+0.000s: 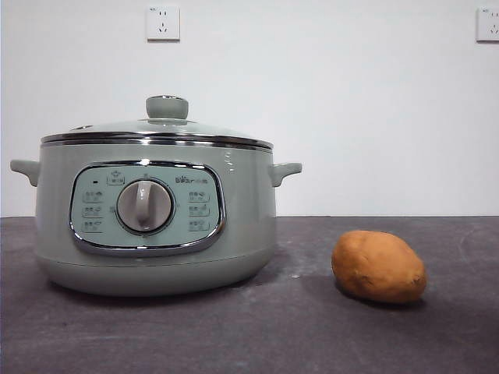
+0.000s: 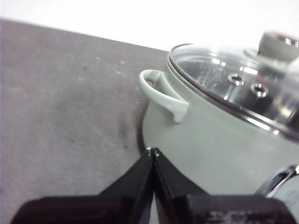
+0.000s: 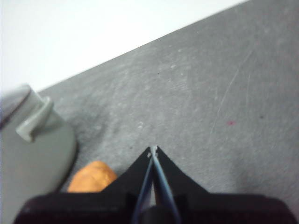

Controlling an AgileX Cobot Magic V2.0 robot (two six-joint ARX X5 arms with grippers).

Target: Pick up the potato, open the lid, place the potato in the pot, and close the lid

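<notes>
Nothing of the task looks done yet. The potato [image 1: 379,266] lies on the dark table [image 1: 257,327], apart from the pot [image 1: 156,226] and off to its side, and no gripper touches it. The lid [image 1: 156,128] sits flat on the pot's steel rim, its knob [image 1: 167,107] upright and free. So all 4 steps are left, by my reading: lifting the potato, taking the lid off, dropping the potato in, and setting the lid back.

Both arms wait out of the front view. The left gripper [image 2: 153,151] hangs back from the pot, pointing towards it, with its 2 jaws pressed together on nothing. The right gripper [image 3: 153,149] hovers over bare table, its 2 jaws also together and empty; the potato shows past one jaw, near the pot's other handle [image 3: 36,119] (the right arm seems the nearer one for the pickup).

Counted: 1 potato, 1 pot, 1 lid with 1 knob, 2 side handles, 1 round dial [image 1: 144,206] on the control panel, and 2 wall sockets [image 1: 162,23] on the white wall behind.
</notes>
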